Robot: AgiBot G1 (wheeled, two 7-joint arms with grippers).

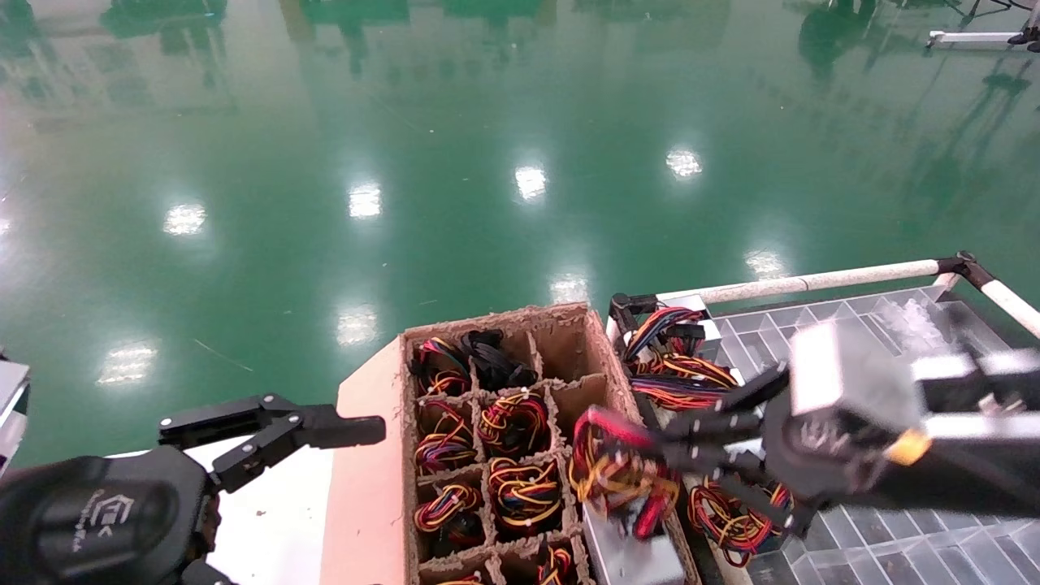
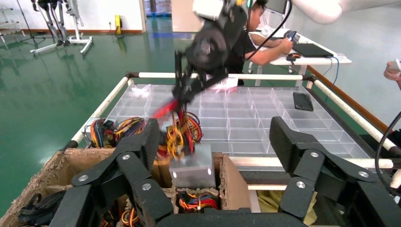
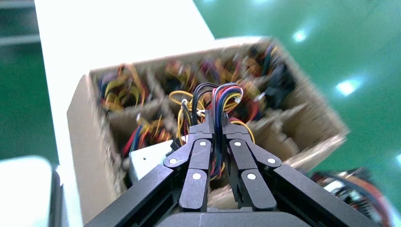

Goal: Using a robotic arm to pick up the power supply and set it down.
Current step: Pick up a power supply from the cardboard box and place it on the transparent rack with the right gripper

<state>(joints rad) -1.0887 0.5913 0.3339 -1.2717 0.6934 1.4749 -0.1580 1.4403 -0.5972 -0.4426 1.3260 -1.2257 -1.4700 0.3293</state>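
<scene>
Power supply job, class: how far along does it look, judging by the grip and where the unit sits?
Done: the right gripper has closed on the wire bundle. In hand: the power supply hangs at the cardboard box rim, partly lifted out. Left: carry and set it down. The left gripper waits open, beside the box.

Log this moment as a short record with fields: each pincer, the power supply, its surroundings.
right pincer: shut on the wire bundle of the power supply
power supply: silver box hanging by its wires, partly out of the cardboard box
left pincer: open, parked to the left of the carton
carton cells: other wire bundles visible
clear divided tray: to the right of the carton
</scene>
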